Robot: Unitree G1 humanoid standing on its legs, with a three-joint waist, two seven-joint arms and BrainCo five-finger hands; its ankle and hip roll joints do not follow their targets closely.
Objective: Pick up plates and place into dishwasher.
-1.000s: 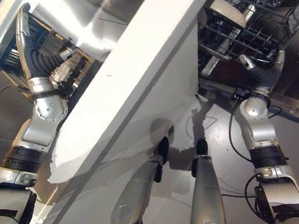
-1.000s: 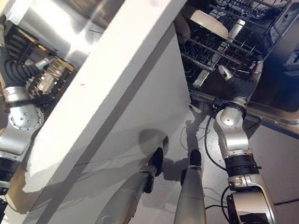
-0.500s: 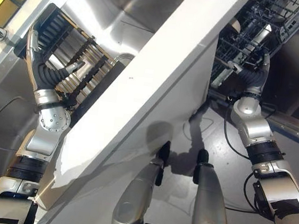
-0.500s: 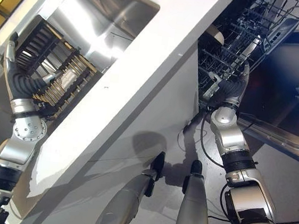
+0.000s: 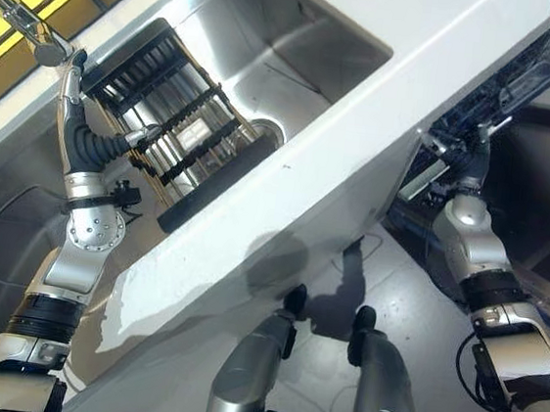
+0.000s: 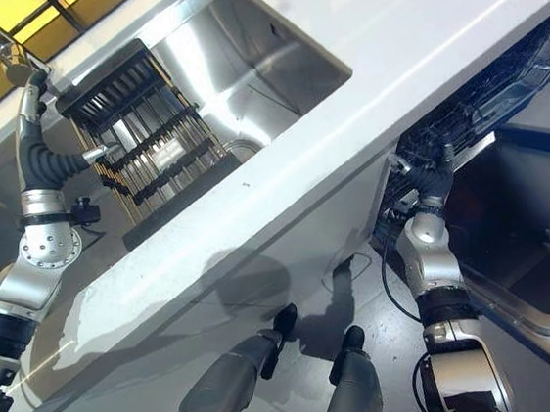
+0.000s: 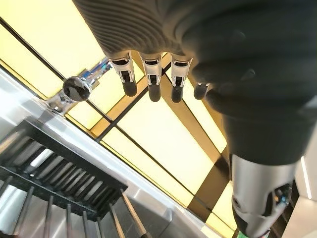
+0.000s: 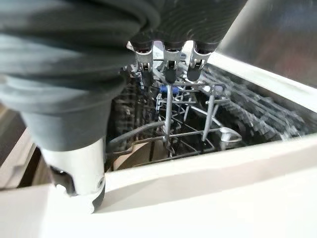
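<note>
Both my hands are up and holding nothing, one at the sink, one at the dishwasher.

My left hand (image 7: 163, 74) hangs with loosely hanging fingers near the chrome tap (image 5: 32, 33), above the black slatted dish rack (image 5: 171, 116) in the steel sink (image 6: 259, 76). My right hand (image 8: 168, 62) hovers with relaxed fingers over the dishwasher's dark wire rack (image 8: 198, 124). The white worktop slab (image 5: 380, 138) lies between them. I cannot make out any plates.

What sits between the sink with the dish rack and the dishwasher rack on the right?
The white countertop runs between the sink, which holds the black dish rack, and the dishwasher rack; the eye views show it.
</note>
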